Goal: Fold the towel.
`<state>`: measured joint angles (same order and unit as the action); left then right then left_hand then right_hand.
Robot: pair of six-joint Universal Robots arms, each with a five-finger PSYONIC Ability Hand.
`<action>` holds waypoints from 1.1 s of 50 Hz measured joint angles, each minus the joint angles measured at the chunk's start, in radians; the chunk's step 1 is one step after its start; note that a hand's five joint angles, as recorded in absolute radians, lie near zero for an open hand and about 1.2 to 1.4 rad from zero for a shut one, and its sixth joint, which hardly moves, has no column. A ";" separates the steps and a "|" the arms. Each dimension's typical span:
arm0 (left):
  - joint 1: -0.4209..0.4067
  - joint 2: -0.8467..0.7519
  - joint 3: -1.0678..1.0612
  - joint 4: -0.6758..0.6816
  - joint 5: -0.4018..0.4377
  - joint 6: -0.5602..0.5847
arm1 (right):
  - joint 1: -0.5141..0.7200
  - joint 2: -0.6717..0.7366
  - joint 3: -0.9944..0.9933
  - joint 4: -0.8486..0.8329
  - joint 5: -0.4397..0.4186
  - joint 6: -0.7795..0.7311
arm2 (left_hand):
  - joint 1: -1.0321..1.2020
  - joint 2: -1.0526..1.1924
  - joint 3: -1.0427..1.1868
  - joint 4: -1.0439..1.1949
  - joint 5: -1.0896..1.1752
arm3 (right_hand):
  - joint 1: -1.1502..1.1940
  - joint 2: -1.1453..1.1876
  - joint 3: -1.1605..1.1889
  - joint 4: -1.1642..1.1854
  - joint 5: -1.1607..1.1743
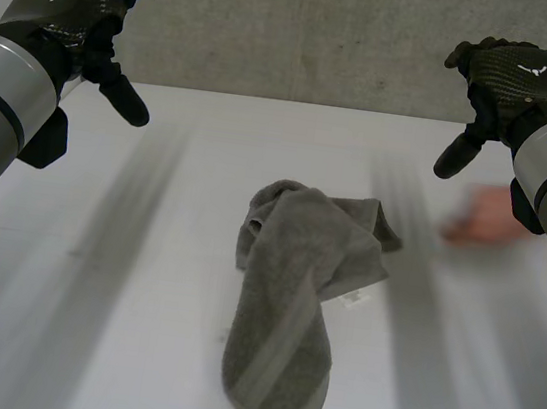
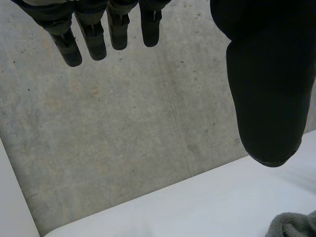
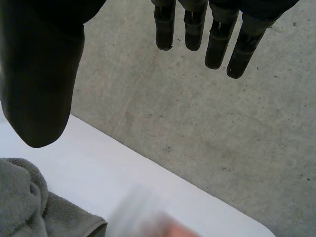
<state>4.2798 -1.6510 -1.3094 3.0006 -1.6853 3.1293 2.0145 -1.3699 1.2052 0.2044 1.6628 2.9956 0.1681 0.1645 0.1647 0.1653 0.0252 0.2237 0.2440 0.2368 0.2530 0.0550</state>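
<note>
- So, left hand [image 1: 82, 13]: up off the table [image 1: 91, 291], at 10 o'clock from the towel [image 1: 291, 298]. Fingers [image 2: 94, 34] are straight and spread away from the thumb, holding nothing.
- Likewise right hand [image 1: 512, 80]: at 2 o'clock from the towel and well apart from it. Fingers [image 3: 217, 44] are straight, nothing in the grasp.
- Towel: grey, mid-table, crumpled. There's a bunched lump at its 12 o'clock end and a long strip running to 6 o'clock. A flap sticks out toward 2 o'clock, with a small white label [image 1: 352, 299] at the edge below it.
- Blurred pinkish shape [image 1: 489, 218] on the table at 2 o'clock from the towel, just under the right hand. Looks like a person's hand, but too smeared to be sure.
- Progress, my read: zero. No fold made, and the cloth isn't even flat.
- Left to do: bring both hands down to it, spread it flat, find the corners, then fold edge to edge.
- Corners are buried in the bunch, so I can't tell which is which from here.
</note>
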 measured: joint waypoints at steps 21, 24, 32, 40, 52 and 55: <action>-0.012 -0.043 -0.011 0.011 0.007 0.014 | 0.002 0.007 0.001 0.030 -0.034 -0.076 | 0.000 0.000 0.000 0.000 0.000 | 0.000 0.000 0.000 0.000 0.000; -0.016 -0.084 -0.011 0.020 0.014 0.017 | 0.004 0.015 0.004 0.075 -0.072 -0.156 | 0.000 0.000 0.000 0.000 0.000 | 0.000 0.000 0.000 0.000 0.000; -0.016 -0.232 -0.008 0.048 0.085 0.021 | 0.047 0.027 0.047 0.199 -0.219 -0.247 | 0.000 0.000 0.000 0.000 0.000 | 0.000 0.000 0.000 0.000 0.000; 0.000 -0.351 -0.025 0.097 0.187 0.022 | 0.155 0.026 0.218 0.060 -0.408 -0.272 | 0.000 0.000 0.000 0.000 0.000 | 0.000 0.000 0.000 0.000 0.000; 0.029 -0.380 -0.075 0.219 0.197 0.025 | 0.363 0.199 0.316 -0.147 -0.409 -0.506 | 0.000 0.000 0.000 0.000 0.000 | 0.000 0.000 0.000 0.000 0.000; 0.033 -0.378 -0.079 0.224 0.195 0.025 | 0.394 0.269 0.308 -0.153 -0.369 -0.577 | 0.000 0.000 0.000 0.000 0.000 | 0.000 0.000 0.000 0.000 0.000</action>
<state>4.3128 -2.0285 -1.3884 3.2247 -1.4901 3.1539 2.4082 -1.1007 1.5136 0.0519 1.2934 2.4190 0.1682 0.1644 0.1647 0.1653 0.0252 0.2236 0.2440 0.2367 0.2530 0.0550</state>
